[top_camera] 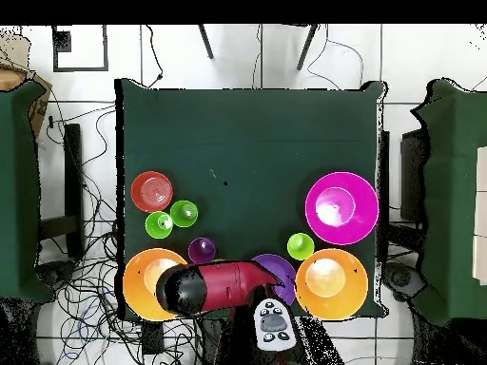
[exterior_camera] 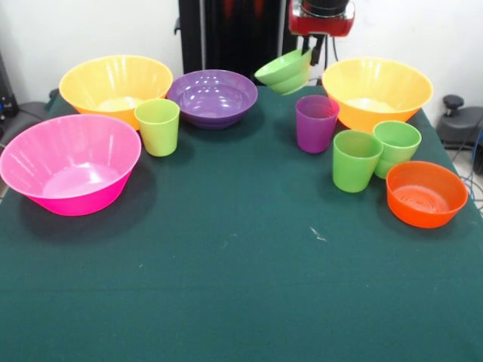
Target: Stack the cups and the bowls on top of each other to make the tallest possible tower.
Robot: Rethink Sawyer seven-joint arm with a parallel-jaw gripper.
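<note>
While the gripper (exterior_camera: 311, 54) hung at the far edge of the tabletop (exterior_camera: 226, 286), two nested small green bowls (exterior_camera: 284, 71) sat tilted in the air right below it, apparently pinched at the rim; the fingers were mostly hidden, so I couldn't tell for sure whether they were clamped. No tower was built: every other piece stood separately. Front view, left side: big pink bowl (exterior_camera: 70, 162), orange-yellow bowl (exterior_camera: 115, 85) behind it, yellow-green cup (exterior_camera: 158, 126) just in front of that, purple bowl (exterior_camera: 212, 97) beside it. Right side: second orange-yellow bowl (exterior_camera: 376, 92), purple cup (exterior_camera: 316, 123) near its left, two green cups (exterior_camera: 356, 160) touching or nearly so, small orange bowl (exterior_camera: 426, 193) nearest the camera. Overhead, the arm (top_camera: 214, 285) covered part of the purple bowl.
</note>
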